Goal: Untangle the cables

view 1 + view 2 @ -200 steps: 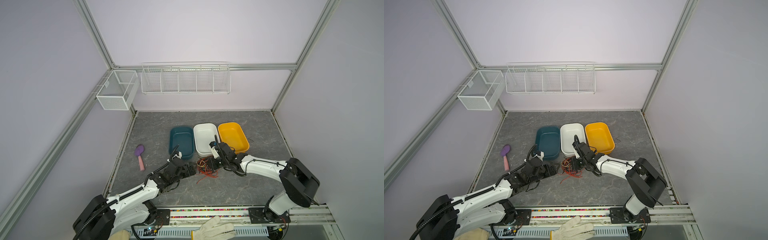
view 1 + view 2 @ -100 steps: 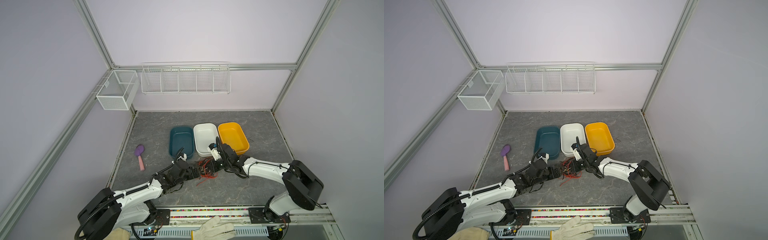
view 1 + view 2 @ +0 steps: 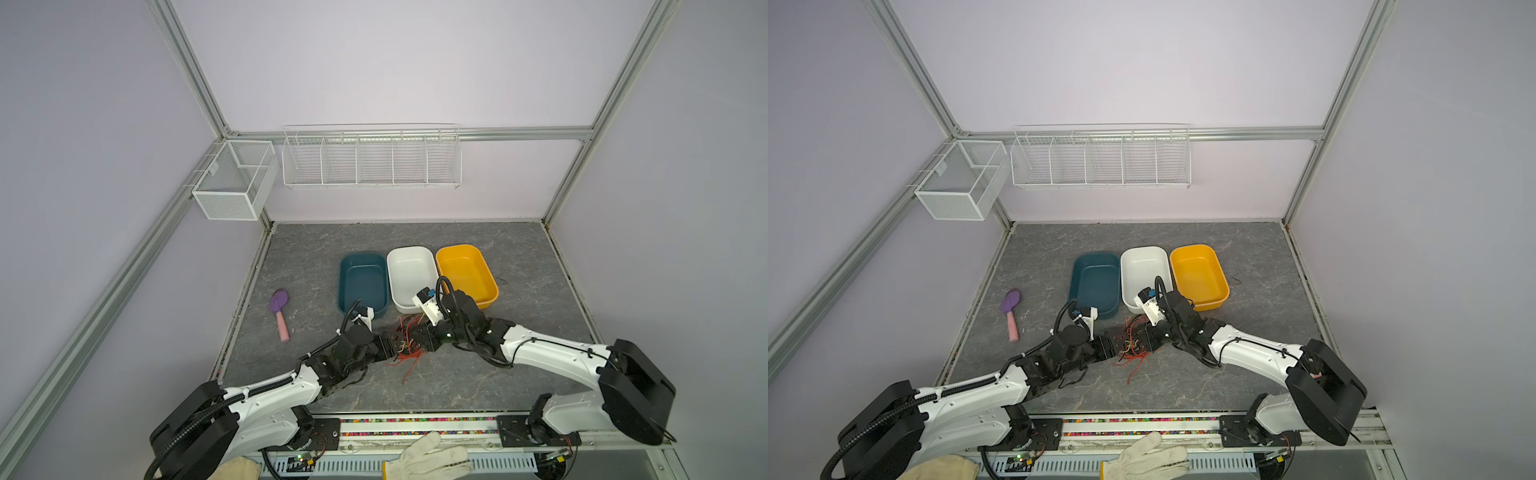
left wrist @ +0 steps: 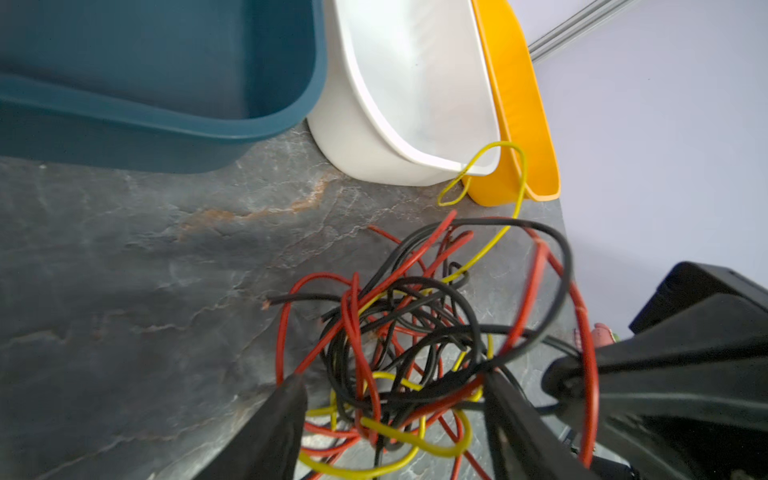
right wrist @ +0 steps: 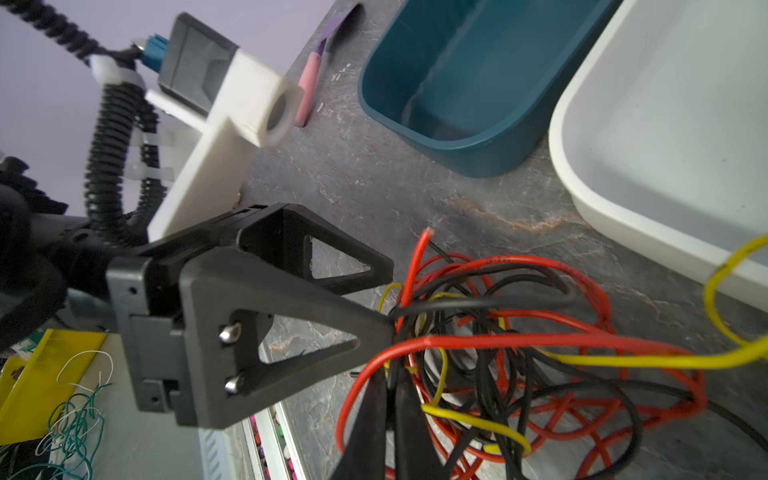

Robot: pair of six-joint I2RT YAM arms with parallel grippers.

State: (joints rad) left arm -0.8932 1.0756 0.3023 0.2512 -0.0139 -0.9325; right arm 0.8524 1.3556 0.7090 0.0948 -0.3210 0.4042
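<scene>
The right end effector (image 5: 390,374) is clamped shut on the cables (image 5: 498,341), seemingly anchoring the tangle; the left end effector (image 4: 392,382) straddles it half-open, gripping nothing.

**Setting.** A robotics laboratory test cell is indicated by plain lilac panels (image 3: 395,62) held in an aluminium frame (image 3: 189,66), a wire rack (image 3: 371,158) mounted at 12 o'clock, and two robot arms (image 3: 270,399) fixed on a rail (image 3: 415,428) at 6 o'clock.

cables (image 4: 399,332) clipped @ edge, glove (image 3: 424,457) too
</scene>
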